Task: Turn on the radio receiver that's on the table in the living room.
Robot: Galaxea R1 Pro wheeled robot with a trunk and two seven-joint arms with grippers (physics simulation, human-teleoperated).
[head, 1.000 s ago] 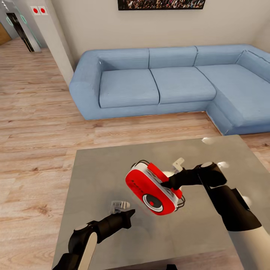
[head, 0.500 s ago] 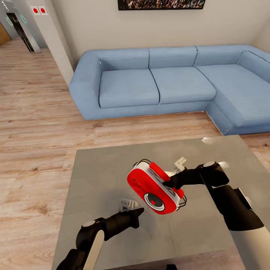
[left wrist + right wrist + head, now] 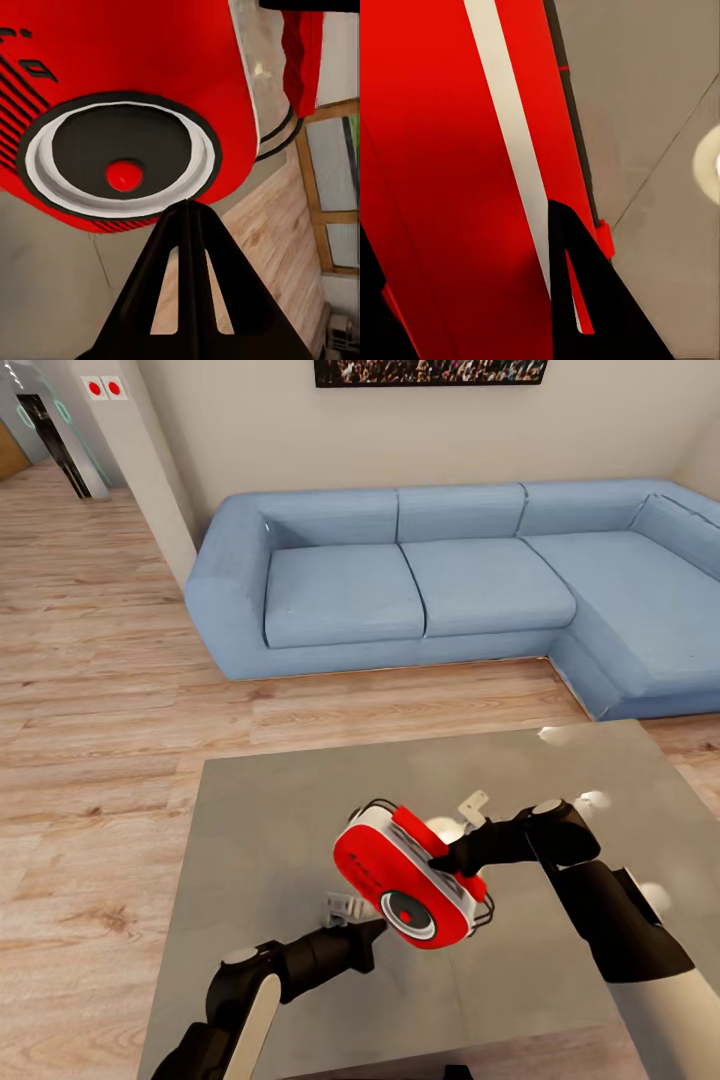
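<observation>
My right gripper (image 3: 447, 857) is shut on the red radio receiver (image 3: 400, 872) and holds it tilted above the glossy grey table (image 3: 260, 810). Its white edge band (image 3: 514, 142) runs between my right fingers (image 3: 585, 300). The round grey dial (image 3: 408, 912) faces up and toward me, and its centre (image 3: 124, 174) shows red. A thin black wire handle (image 3: 378, 802) loops over the far end. My left gripper (image 3: 376, 929) is shut, its joined tips (image 3: 187, 208) right at the radio's lower edge, just below the dial; whether they touch is unclear.
A blue L-shaped sofa (image 3: 450, 580) lines the far wall under a framed crowd photo (image 3: 430, 370). Light wood floor (image 3: 100, 690) surrounds the table. A white pillar (image 3: 140, 450) stands at the back left. Lamp glare (image 3: 595, 800) spots the tabletop.
My left gripper has moved right and forward, up to the radio's dial. The right gripper has shifted the radio slightly down and left.
</observation>
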